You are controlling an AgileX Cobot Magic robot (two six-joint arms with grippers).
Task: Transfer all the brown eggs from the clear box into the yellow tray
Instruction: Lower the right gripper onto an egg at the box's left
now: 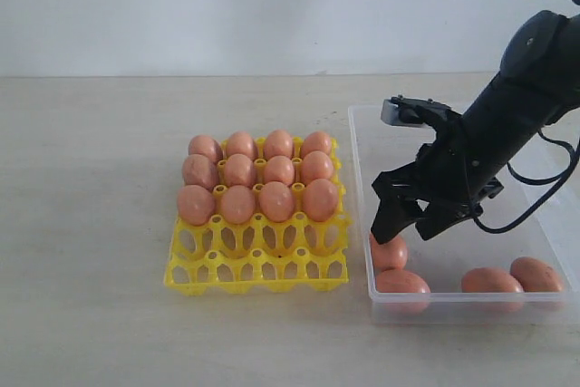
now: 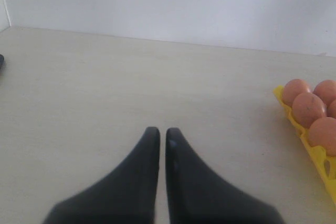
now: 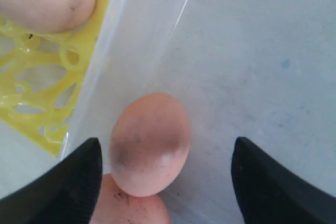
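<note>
The yellow tray [image 1: 258, 265] lies left of the clear box [image 1: 361, 188], its back three rows filled with brown eggs [image 1: 276, 200]. Several more eggs lie along the box's front wall, two at its left corner [image 1: 390, 254] and two at the right [image 1: 494, 280]. My right gripper [image 1: 406, 224] hangs open inside the box just above the left pair. In the right wrist view an egg [image 3: 149, 142] sits between the spread fingers [image 3: 73, 182], nearer one of them and untouched, with a second egg [image 3: 131, 208] partly under it. My left gripper [image 2: 162, 132] is shut and empty over bare table.
The tray's front two rows of cups [image 1: 263, 242] hold nothing. The box's left wall [image 3: 121, 51] separates the tray from the eggs in the right wrist view. A black cable [image 1: 535, 178] trails from the right arm over the box.
</note>
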